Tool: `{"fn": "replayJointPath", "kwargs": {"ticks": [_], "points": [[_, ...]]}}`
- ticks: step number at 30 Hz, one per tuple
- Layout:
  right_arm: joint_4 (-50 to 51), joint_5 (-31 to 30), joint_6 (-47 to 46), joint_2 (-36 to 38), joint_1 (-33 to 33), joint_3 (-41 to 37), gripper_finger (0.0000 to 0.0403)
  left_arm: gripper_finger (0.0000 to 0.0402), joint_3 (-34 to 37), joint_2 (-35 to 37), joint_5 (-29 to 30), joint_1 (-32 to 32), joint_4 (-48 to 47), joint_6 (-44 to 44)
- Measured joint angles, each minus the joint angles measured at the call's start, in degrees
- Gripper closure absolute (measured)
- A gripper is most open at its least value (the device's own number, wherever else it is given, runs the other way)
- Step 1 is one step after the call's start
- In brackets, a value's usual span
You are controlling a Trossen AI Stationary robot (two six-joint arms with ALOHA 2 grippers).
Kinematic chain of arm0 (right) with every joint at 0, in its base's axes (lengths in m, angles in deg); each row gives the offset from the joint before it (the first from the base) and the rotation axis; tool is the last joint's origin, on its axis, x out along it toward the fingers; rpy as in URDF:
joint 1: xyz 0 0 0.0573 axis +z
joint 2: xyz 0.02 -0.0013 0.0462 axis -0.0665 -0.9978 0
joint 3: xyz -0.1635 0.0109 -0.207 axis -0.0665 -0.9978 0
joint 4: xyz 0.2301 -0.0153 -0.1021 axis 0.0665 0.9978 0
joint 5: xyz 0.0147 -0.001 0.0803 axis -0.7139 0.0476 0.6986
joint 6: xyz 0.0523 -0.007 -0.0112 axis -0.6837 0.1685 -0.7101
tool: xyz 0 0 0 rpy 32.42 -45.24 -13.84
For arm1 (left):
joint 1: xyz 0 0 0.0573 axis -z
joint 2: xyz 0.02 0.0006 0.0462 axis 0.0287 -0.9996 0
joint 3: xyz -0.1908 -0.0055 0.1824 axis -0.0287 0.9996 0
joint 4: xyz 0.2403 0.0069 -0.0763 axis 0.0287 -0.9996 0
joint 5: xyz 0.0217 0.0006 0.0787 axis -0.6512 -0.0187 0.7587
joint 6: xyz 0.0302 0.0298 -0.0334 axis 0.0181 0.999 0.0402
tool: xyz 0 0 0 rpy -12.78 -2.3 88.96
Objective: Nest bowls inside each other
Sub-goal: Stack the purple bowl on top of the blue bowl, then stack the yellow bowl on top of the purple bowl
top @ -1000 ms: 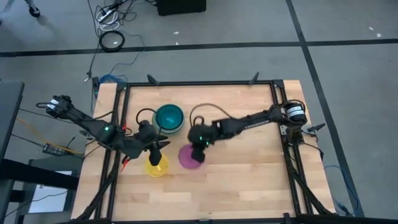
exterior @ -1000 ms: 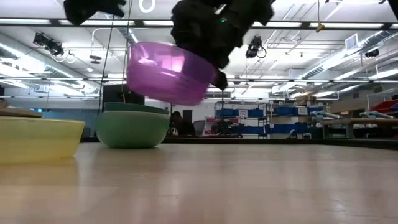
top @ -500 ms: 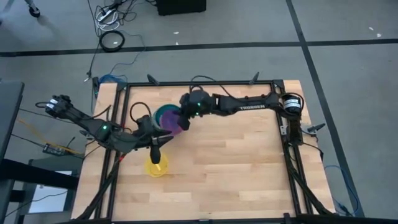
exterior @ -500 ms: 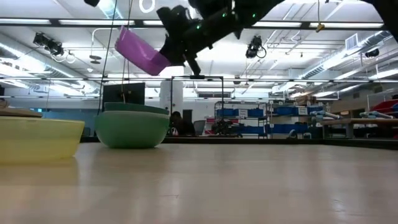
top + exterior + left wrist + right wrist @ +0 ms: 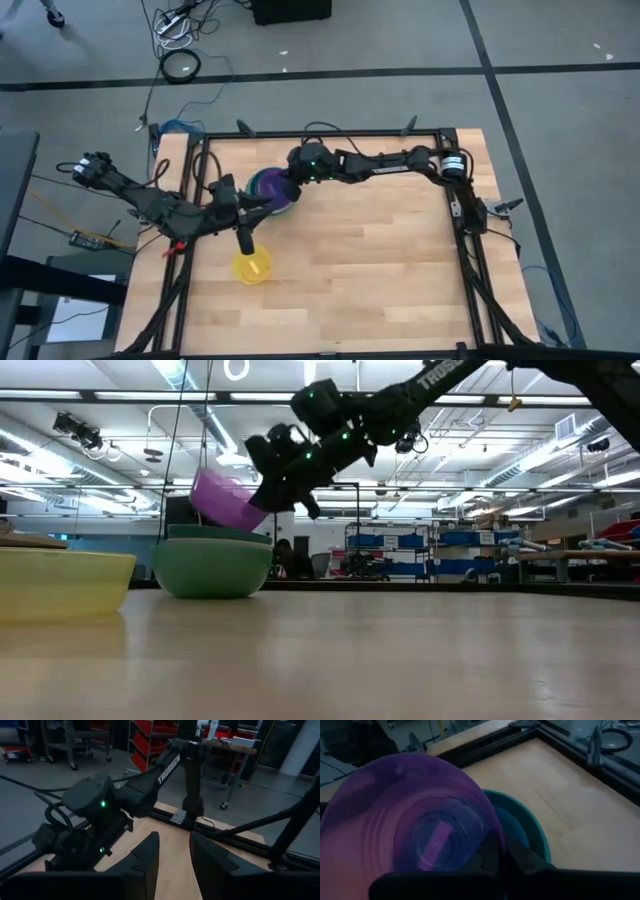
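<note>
A yellow bowl (image 5: pixel 252 266) sits alone on the wooden surface (image 5: pixel 380 260), just beside the left hand (image 5: pixel 246 243), whose fingers stand apart, empty. The right hand (image 5: pixel 290 196), clamped on a tilted purple bowl's (image 5: pixel 268 186) rim, holds it over the sage green bowl stack (image 5: pixel 212 566).

"TROSSEN" along the right arm (image 5: pixel 167 765) (white lettering)

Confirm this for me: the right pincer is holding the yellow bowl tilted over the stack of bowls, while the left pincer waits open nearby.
Wrong on the colour. The right pincer holds the purple bowl, tilted over the stack of bowls, as the low view shows. The yellow bowl sits alone on the table, unheld. The left pincer does wait open nearby.
</note>
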Motion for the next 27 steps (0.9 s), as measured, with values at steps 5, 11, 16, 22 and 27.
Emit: {"fn": "replayJointPath", "kwargs": {"ticks": [5,11,16,22,27], "points": [[-0.07,-0.17,0.05,-0.51,-0.22,0.0,0.0389,0.0285,0.0,0.2,0.49,0.0,-0.52,-0.01],[0.19,-0.17,0.85,-0.27,-0.09,0.0,0.0331,0.0285,0.0,0.2,0.72,0.0,-0.56,-0.01],[2.31,-2.57,0.47,-0.21,-0.09,0.0,0.0283,0.0285,0.0,0.2,0.87,0.0,-0.66,-0.02],[3.41,-3.44,0.28,0.17,-0.09,0.0,0.0257,0.0285,0.0,0.2,0.85,0.0,-0.8,-0.02],[10.79,-4.29,1.13,1.06,0.48,0.0,0.0259,0.0285,0.02,1.11,0.78,0.03,-6.16,-1.74]]}}
